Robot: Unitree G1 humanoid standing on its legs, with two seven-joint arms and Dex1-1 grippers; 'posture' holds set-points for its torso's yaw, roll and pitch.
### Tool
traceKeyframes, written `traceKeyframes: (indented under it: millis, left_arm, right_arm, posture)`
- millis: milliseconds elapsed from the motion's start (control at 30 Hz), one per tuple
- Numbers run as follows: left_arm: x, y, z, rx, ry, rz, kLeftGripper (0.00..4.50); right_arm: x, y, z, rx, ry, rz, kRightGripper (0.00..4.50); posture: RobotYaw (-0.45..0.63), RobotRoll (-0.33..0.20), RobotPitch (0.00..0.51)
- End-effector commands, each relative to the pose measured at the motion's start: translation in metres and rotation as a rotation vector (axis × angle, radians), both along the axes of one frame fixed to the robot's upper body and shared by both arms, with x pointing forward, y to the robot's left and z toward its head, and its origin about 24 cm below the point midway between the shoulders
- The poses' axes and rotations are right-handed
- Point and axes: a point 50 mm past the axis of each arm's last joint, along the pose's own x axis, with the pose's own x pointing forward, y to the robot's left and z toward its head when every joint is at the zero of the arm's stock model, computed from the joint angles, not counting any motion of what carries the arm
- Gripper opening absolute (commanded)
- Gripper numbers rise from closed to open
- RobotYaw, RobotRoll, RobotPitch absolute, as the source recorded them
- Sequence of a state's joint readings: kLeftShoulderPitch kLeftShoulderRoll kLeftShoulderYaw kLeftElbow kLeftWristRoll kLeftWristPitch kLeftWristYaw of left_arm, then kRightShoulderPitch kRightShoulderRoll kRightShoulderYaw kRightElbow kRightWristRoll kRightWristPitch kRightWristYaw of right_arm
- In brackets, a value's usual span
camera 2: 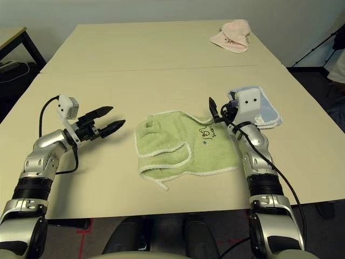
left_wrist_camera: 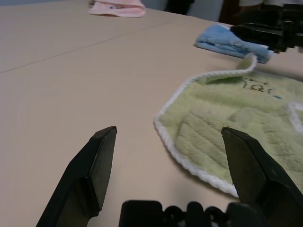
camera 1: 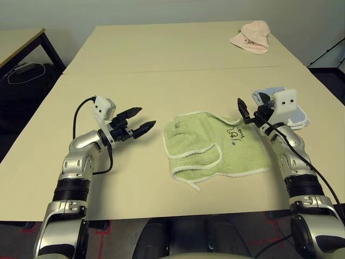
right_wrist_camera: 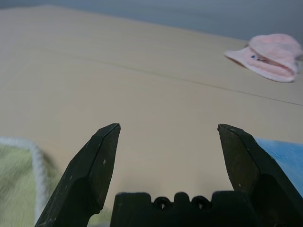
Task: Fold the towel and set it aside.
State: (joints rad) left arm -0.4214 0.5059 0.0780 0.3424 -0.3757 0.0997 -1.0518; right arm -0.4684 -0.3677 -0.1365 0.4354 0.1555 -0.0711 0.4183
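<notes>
The light green towel (camera 1: 215, 148) lies rumpled on the table's near middle, its white-corded edge partly doubled over on the left side and a small dark mark (camera 1: 235, 132) near its far right. My left gripper (camera 1: 145, 120) hovers open just left of the towel, fingers pointing at it, nothing between them. In the left wrist view the towel's corded edge (left_wrist_camera: 189, 165) lies just ahead of the open left gripper (left_wrist_camera: 168, 137). My right gripper (camera 1: 249, 108) stands open at the towel's far right corner, empty. In the right wrist view the towel (right_wrist_camera: 14, 175) lies beside the open fingers.
A light blue folded towel (camera 1: 299, 116) sits right behind my right gripper. A pink cloth (camera 1: 250, 36) lies at the far right of the table (camera 1: 161, 59). Another desk with cables (camera 1: 21, 67) stands off to the far left.
</notes>
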Motion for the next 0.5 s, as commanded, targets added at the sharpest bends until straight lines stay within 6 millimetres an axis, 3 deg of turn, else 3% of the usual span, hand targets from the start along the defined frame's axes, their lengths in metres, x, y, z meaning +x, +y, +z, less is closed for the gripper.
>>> traceKeyframes:
  millis: [33,233,500]
  left_arm:
    - [-0.005,-0.009,-0.001,0.043,0.001,-0.083,4.50]
    - [-0.007,-0.019,0.000,0.037,-0.002,-0.113,4.50]
    - [-0.010,-0.025,-0.004,0.041,0.010,-0.111,4.50]
  right_arm:
    - [0.000,-0.002,0.008,-0.084,0.036,0.112,4.47]
    - [0.001,-0.009,0.022,-0.230,0.090,0.318,4.47]
    - [0.010,-0.014,0.036,-0.603,0.214,0.562,4.47]
  posture:
    - [0.07,0.000,0.096]
    - [0.08,0.000,0.094]
    - [0.11,0.000,0.089]
